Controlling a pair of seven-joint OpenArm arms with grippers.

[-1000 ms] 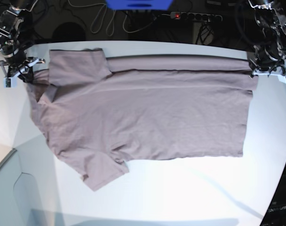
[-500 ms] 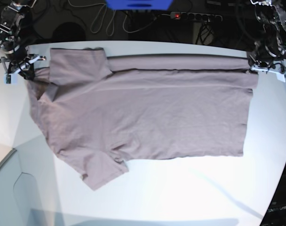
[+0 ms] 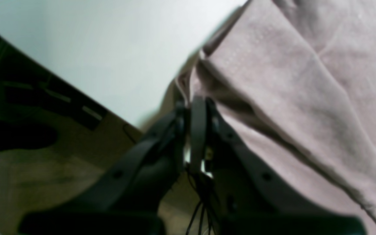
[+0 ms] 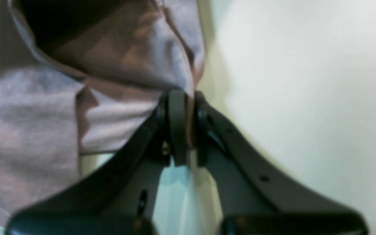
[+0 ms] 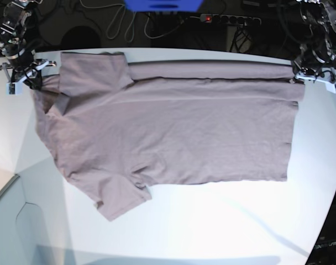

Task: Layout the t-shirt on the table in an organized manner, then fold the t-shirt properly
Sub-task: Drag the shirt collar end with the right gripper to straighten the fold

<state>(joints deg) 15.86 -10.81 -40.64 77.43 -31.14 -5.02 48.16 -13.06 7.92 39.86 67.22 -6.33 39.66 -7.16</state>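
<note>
The mauve-grey t-shirt (image 5: 168,132) lies spread on the white table (image 5: 212,221), neck end at the left and hem at the right. Its far long side is folded over in a band, and one sleeve points to the front left. My left gripper (image 5: 302,78) is shut on the far hem corner; the left wrist view shows its fingers (image 3: 198,111) pinching the t-shirt (image 3: 289,81) edge. My right gripper (image 5: 32,74) is shut on the shoulder end by the far sleeve. Seen from the right wrist, the t-shirt (image 4: 28,107) hangs in folds from the shut fingers (image 4: 176,107).
The table's curved far edge (image 5: 212,51) runs just behind both grippers. Beyond it lie cables, a power strip (image 5: 229,19) and a blue object (image 5: 162,4). The table's front-right edge (image 5: 5,190) drops away to the floor.
Both grippers have moved toward the far edge, drawing the shirt's far side and the sleeve with them. Both grips stayed shut.
</note>
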